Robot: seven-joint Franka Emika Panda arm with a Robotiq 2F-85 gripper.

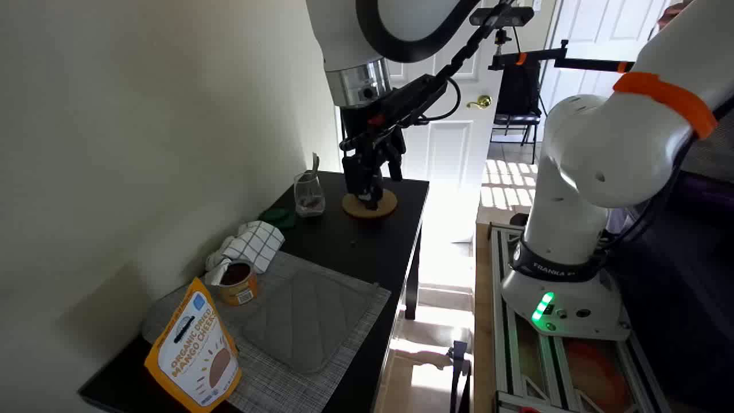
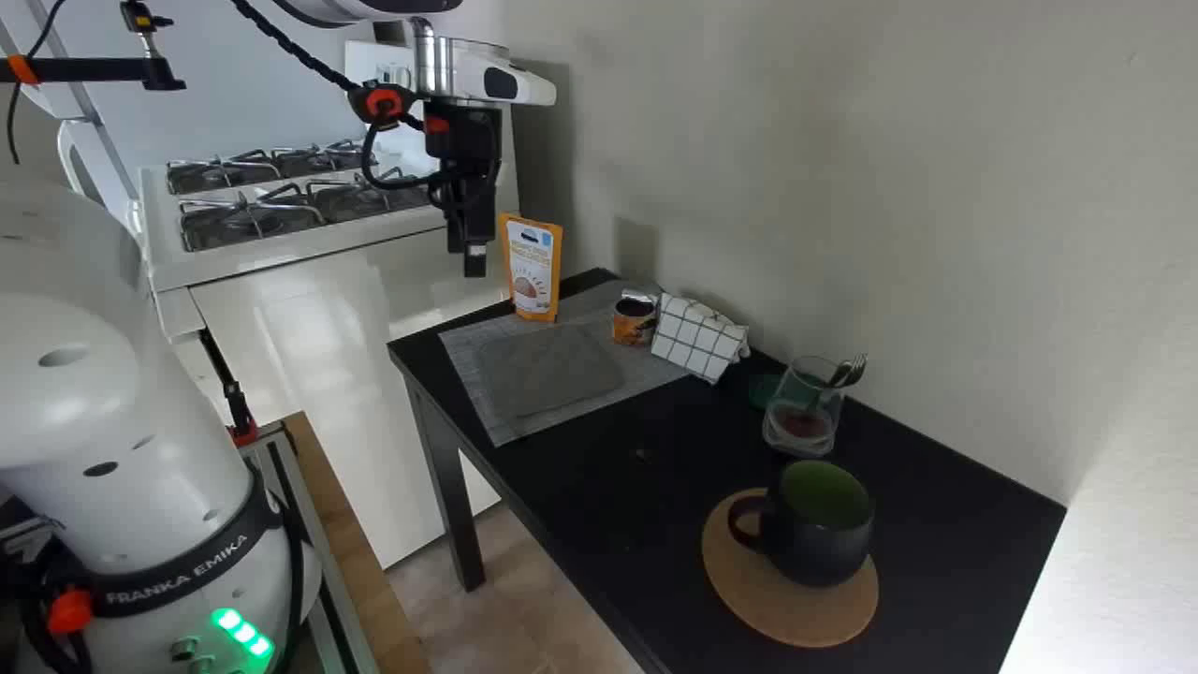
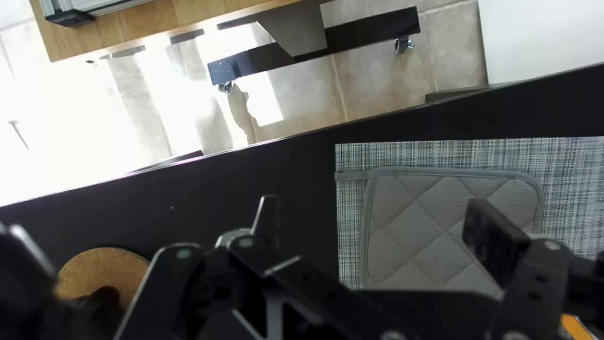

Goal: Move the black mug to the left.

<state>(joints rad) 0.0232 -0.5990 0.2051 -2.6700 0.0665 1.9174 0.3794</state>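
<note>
In the wrist view, the gripper (image 3: 373, 219) was seen with its jaws parted and nothing grasped, well apart from the coaster (image 3: 104, 267); in an exterior view, the black mug (image 2: 821, 541) was seen set upright on the coaster, untouched; in an exterior view, the clear glass (image 1: 309, 196) was shown near the coaster, the mug being mostly hidden behind the gripper; the leftward move was judged not yet begun, so approach, grasp, shift and release were left to be done.
</note>
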